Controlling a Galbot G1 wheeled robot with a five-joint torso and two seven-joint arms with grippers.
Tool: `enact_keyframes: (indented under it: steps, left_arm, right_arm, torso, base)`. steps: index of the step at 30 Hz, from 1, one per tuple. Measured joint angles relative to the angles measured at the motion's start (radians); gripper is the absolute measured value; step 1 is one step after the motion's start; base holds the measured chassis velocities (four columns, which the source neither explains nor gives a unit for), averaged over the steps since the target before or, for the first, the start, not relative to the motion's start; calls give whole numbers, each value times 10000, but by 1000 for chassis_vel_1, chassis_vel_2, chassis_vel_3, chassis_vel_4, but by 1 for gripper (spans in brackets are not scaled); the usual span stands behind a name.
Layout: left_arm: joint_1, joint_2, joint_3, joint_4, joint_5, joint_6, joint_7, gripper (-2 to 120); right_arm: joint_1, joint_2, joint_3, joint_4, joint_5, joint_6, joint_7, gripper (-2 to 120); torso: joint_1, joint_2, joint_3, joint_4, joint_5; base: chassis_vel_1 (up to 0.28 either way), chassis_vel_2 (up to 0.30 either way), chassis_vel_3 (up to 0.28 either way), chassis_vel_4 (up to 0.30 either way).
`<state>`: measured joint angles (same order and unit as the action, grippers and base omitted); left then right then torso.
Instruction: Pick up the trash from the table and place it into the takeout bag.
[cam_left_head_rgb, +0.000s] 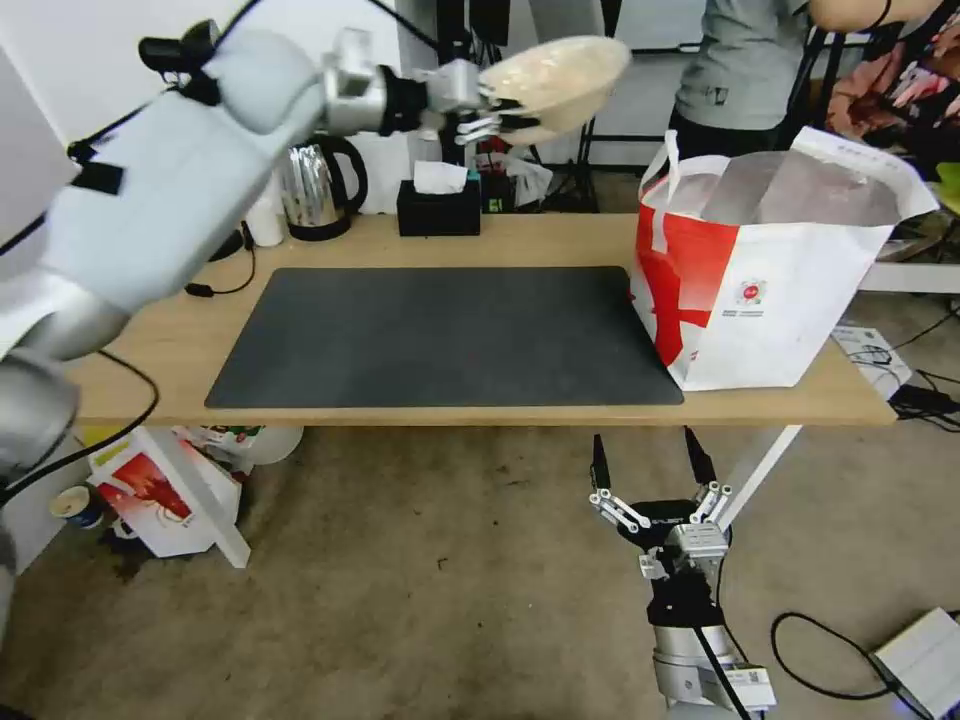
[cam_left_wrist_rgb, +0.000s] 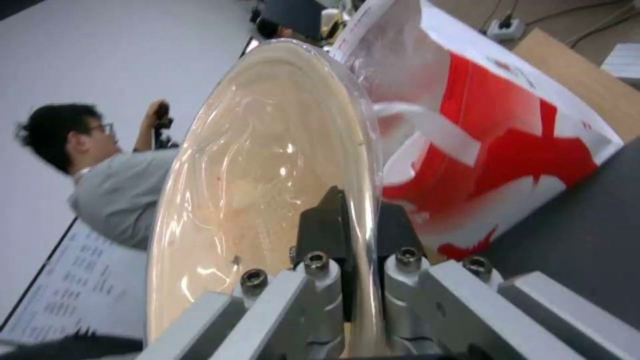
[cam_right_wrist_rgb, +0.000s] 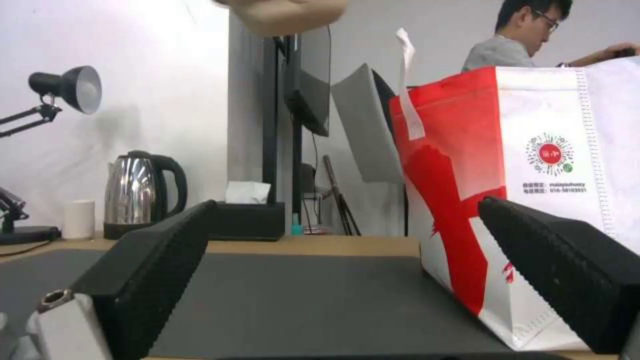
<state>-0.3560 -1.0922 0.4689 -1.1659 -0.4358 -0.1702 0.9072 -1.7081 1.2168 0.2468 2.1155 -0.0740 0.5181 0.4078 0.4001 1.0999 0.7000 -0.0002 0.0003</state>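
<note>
Pulp bowl (cam_left_head_rgb: 556, 82) held high above the table's far edge, tilted, rim pinched between the black pads (cam_left_wrist_rgb: 328, 227) of the left gripper (cam_left_head_rgb: 492, 118); one pad inside the bowl, the other outside against the wall. Clear film across the bowl's mouth, pale residue beneath. Seen from below in the right wrist view as a beige underside (cam_right_wrist_rgb: 280, 14). Left of the bag's mouth, not yet over it.

Bag (cam_left_head_rgb: 770, 270) upright on the table (cam_left_head_rgb: 160, 345) at its right end, one corner on the mat (cam_left_head_rgb: 440, 335). Mouth open, silver lining showing; contents not discernible. White handle (cam_right_wrist_rgb: 408, 85) sticking up at the near left corner, red panel facing the mat.

Mat bare. Behind it, along the far edge: tissue box (cam_left_head_rgb: 438, 205), kettle (cam_left_head_rgb: 318, 190), small white cup (cam_left_head_rgb: 264, 220).

Right gripper (cam_left_head_rgb: 652, 470) parked in front of the table, above the height of its top, fingers spread wide and pointing up, nothing between them.
</note>
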Motion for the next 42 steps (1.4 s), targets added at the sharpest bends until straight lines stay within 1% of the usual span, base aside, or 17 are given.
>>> enact_keyframes:
  steps: [4,5,9,10,14,17,18,19,20,26,28,30,32,36,38,40,42]
  left_arm:
    - [-30,-648,157,387,141,-36,14,0]
    - [-30,-648,157,387,141,-36,14,0]
    - [51,-1190,236,639,242,-38,18,0]
    - [51,-1190,236,639,242,-38,18,0]
    - [124,-1752,358,864,314,-17,-3,0]
    - [125,-1857,374,924,338,-20,-5,0]
    - [116,-2128,382,1112,450,-50,-7,0]
    - [116,-2128,382,1112,450,-50,-7,0]
    - [77,-2286,380,1238,505,-87,-6,0]
    - [-99,-2930,263,1737,770,-224,-2,0]
    - [-107,-3015,230,1806,839,-251,0,0]
    - [-113,-3439,71,2139,1174,-428,35,0]
    - [-113,-3531,44,2206,1226,-460,41,0]
    - [-104,-4177,-118,2726,1504,-653,68,0]
    - [-111,-4231,-128,2780,1536,-674,70,0]
    - [-200,-4516,-225,3111,1744,-799,118,0]
    - [-226,-4601,-251,3218,1796,-835,133,0]
  right_arm:
    - [0,0,0,0,0,0,0,100]
    - [0,0,0,0,0,0,0,100]
    - [0,0,0,0,0,0,0,100]
    - [0,0,0,0,0,0,0,100]
    - [0,0,0,0,0,0,0,100]
    - [0,0,0,0,0,0,0,100]
    - [0,0,0,0,0,0,0,100]
    - [0,0,0,0,0,0,0,100]
    - [0,0,0,0,-1,0,0,100]
    - [-1,0,0,0,0,0,0,100]
    - [0,0,0,0,-1,0,0,100]
    - [0,0,0,0,0,0,0,100]
    - [0,-1,0,0,0,0,0,100]
    - [0,0,1,0,0,0,0,100]
    - [0,0,0,0,0,0,0,100]
    - [0,0,0,0,0,0,1,100]
    - [0,0,0,0,0,0,0,100]
  torso:
    - [0,0,0,4,-4]
    - [0,0,0,4,-4]
    - [0,0,0,2,-2]
    - [0,0,0,2,-2]
    - [-1,2,0,2,-2]
    - [0,2,0,1,-1]
    - [0,2,0,1,-1]
    - [0,2,0,1,-1]
    - [0,2,0,1,-2]
    - [0,2,0,0,-1]
    - [0,2,-1,2,-2]
    - [0,2,-1,3,-3]
    - [0,2,-1,2,-3]
    - [0,1,0,1,-3]
    - [0,1,0,2,-3]
    - [0,2,-1,0,-1]
    - [0,2,0,2,-2]
  base:
    - [0,0,0,0]
    - [0,0,0,0]
    - [0,0,0,0]
    - [0,0,0,0]
    - [0,0,0,0]
    - [0,0,0,0]
    - [0,0,0,0]
    - [0,0,0,0]
    - [0,0,0,0]
    - [0,0,0,0]
    - [0,0,0,0]
    - [0,0,0,0]
    - [0,0,0,0]
    - [0,0,0,0]
    - [0,0,0,0]
    - [0,0,0,0]
    - [0,0,0,0]
